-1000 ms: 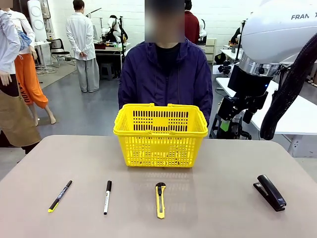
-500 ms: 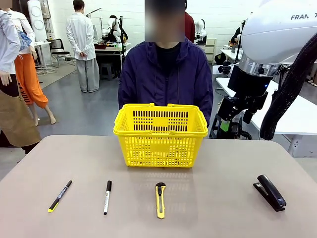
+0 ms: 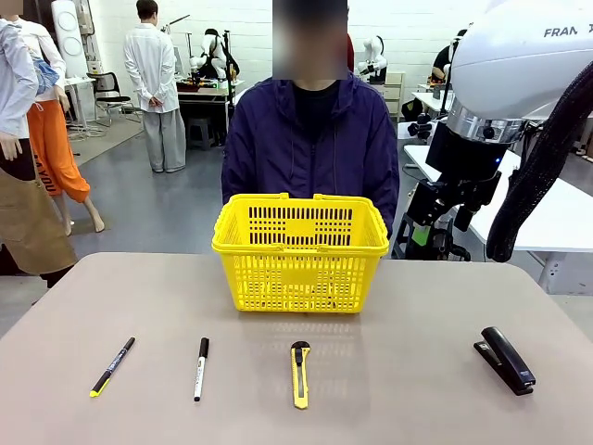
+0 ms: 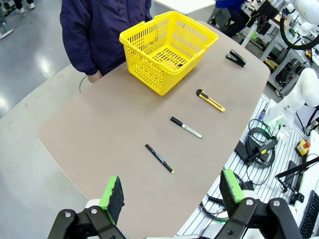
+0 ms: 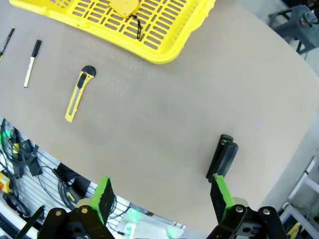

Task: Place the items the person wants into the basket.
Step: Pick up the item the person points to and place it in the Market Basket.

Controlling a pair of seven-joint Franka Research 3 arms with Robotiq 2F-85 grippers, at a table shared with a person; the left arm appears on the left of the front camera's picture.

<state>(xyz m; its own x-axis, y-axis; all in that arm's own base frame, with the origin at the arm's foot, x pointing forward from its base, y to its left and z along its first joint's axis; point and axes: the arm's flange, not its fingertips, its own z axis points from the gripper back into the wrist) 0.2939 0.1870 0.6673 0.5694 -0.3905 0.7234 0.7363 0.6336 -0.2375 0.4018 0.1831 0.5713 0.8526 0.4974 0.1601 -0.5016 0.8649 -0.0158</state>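
Left claw (image 4: 172,190) and right claw (image 5: 162,193) hover high above the counter (image 3: 398,371), jaws spread wide, holding nothing. One tape measure (image 5: 123,6) lies inside the single yellow basket (image 3: 301,278), which stands before the person (image 3: 310,148). Nearer, in a row: one pen, one marker (image 3: 200,368), one utility knife (image 3: 299,374), one stapler (image 3: 505,360). The tan counter sits in a busy workshop.
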